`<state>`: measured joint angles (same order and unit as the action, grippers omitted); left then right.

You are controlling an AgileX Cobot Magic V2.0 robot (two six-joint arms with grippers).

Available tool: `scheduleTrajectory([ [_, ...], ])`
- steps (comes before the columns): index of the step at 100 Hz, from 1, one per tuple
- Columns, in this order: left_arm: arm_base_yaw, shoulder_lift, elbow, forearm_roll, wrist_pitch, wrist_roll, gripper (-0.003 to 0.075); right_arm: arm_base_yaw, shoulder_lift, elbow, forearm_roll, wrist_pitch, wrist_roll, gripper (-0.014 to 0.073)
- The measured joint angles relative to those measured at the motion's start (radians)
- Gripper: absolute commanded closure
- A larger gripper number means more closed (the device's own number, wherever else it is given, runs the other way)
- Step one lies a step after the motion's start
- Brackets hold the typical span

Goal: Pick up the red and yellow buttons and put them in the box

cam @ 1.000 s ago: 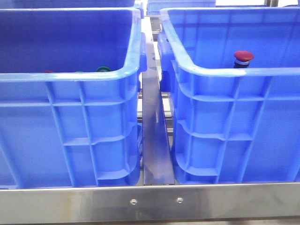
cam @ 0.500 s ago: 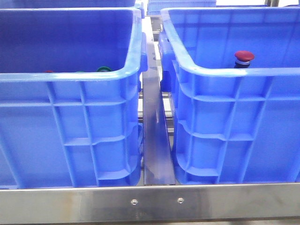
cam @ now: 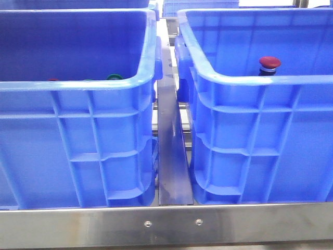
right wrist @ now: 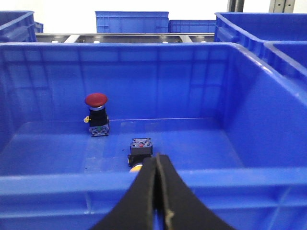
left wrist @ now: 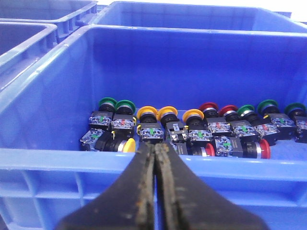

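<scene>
The right blue box holds a dark red mushroom button, which stands upright in the right wrist view. A yellow-capped button lies on that box's floor beside my right gripper's tips. My right gripper is shut and empty, just over the box's near rim. The left blue crate holds several yellow buttons, red buttons and green-capped buttons in rows. My left gripper is shut and empty over that crate's near rim.
A steel rail runs between the two crates and a steel bar crosses the front. More blue crates stand behind and to the sides. No gripper shows in the front view.
</scene>
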<state>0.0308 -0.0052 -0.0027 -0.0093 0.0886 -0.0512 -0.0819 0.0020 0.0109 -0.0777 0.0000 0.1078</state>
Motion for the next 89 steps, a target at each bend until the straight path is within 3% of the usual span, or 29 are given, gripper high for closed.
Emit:
scheduleTrajectory([
  [15,0.000,0.000,0.000,0.000,0.000,0.000,0.0741,0.002,-0.010,0.015,-0.044,-0.033,0.056,0.0664],
  [36,0.000,0.000,0.000,0.000,0.000,0.002,0.0741,0.004,-0.010,0.017,0.078,-0.035,-0.063,0.0664],
  [89,0.000,0.000,0.000,0.000,0.000,0.002,0.0741,0.004,-0.010,0.017,0.099,-0.025,-0.087,0.0664],
])
